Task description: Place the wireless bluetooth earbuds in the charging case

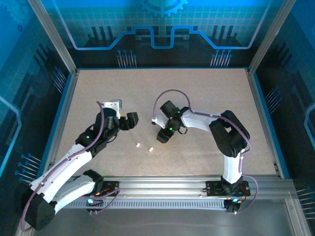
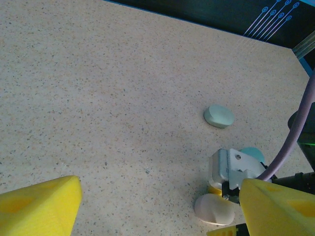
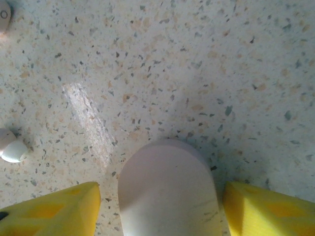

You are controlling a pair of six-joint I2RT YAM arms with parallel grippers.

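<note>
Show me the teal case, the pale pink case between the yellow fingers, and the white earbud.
teal case (image 2: 219,116), left wrist view, top centre.
pale pink case (image 3: 167,191), right wrist view, top centre.
white earbud (image 3: 13,150), right wrist view, rounded body.

No legible text, label, brand or number anywhere. Closest to a sign: a gear outline (image 1: 162,6) and circuit-style lines (image 1: 157,37) printed as decoration on the blue back wall (image 1: 98,19), without lettering.

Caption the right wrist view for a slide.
Open right end effector straddles a pale oval case; one earbud lies at left.
</note>
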